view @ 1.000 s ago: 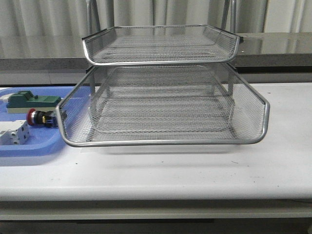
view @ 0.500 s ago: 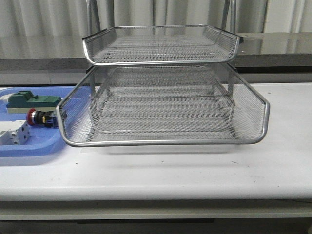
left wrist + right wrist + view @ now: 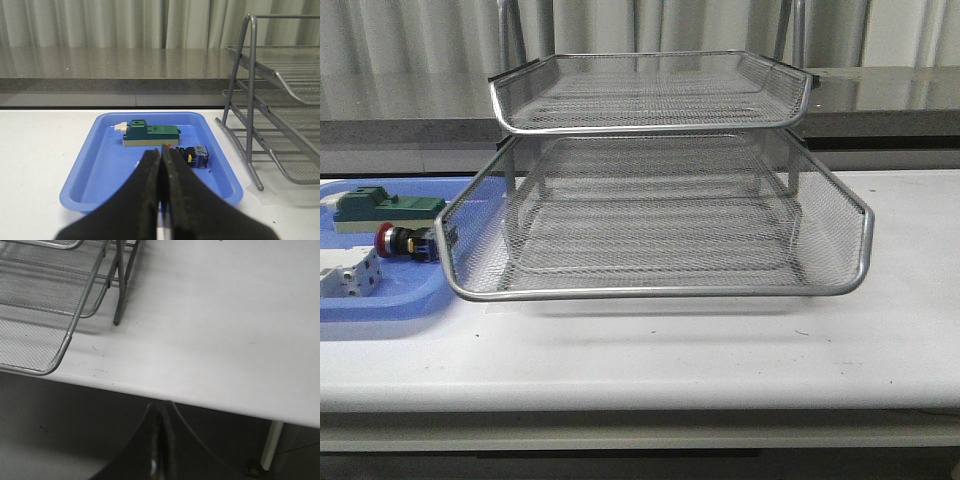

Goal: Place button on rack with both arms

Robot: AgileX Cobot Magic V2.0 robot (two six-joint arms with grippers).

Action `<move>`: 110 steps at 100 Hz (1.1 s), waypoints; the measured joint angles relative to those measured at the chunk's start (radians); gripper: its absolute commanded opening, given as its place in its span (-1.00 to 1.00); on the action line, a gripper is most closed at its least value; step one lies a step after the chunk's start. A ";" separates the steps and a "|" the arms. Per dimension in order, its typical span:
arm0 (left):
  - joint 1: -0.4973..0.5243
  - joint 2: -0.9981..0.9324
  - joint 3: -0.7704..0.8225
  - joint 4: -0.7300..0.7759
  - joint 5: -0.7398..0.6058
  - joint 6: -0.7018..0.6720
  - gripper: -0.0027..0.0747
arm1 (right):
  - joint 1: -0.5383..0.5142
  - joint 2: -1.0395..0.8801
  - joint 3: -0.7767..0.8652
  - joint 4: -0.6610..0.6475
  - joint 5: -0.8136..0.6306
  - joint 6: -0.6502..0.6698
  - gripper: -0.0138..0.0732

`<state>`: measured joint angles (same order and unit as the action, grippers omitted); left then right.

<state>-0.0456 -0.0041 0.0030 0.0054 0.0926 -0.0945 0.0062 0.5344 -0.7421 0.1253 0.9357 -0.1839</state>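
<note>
The button (image 3: 405,242), with its red head, black body and blue rear block, lies on its side in the blue tray (image 3: 380,305) at the far left, just left of the rack (image 3: 650,290). The left wrist view shows the button (image 3: 192,154) partly behind my left gripper (image 3: 161,152), which is shut, holds nothing and hangs short of the tray. My right gripper (image 3: 162,412) is shut and empty, hovering off the table's front edge, right of the rack (image 3: 60,347). Neither arm shows in the front view.
A green-topped block (image 3: 385,209) and a white terminal block (image 3: 350,275) share the blue tray (image 3: 100,170) with the button. The rack's lower tier sticks out toward the table's front. A grey ledge and curtains run behind the table.
</note>
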 measured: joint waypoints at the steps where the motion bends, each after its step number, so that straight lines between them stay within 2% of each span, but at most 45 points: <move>1: 0.000 0.000 0.000 0.000 0.000 0.000 -0.98 | 0.000 0.000 0.000 0.000 0.000 0.000 -0.84; 46: 0.000 0.000 0.000 -0.005 -0.093 0.000 -0.98 | 0.000 0.000 0.000 0.000 0.002 0.001 -0.84; 57: 0.000 0.000 -0.004 -0.055 -0.093 0.000 -0.98 | 0.000 0.000 0.000 0.000 0.002 0.001 -0.84; 70: 0.000 0.003 -0.069 -0.087 0.032 0.000 -0.98 | 0.000 0.000 0.000 0.000 0.002 0.001 -0.84; 80: 0.000 0.055 -0.179 -0.090 0.131 0.000 -0.98 | 0.000 0.000 0.000 0.000 0.002 0.001 -0.84; 110: 0.000 0.453 -0.544 -0.054 0.404 0.000 -0.98 | 0.000 0.000 0.000 0.000 0.003 0.001 -0.84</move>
<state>-0.0456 0.4493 -0.5414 -0.0490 0.4966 -0.0945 0.0062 0.5344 -0.7421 0.1253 0.9387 -0.1830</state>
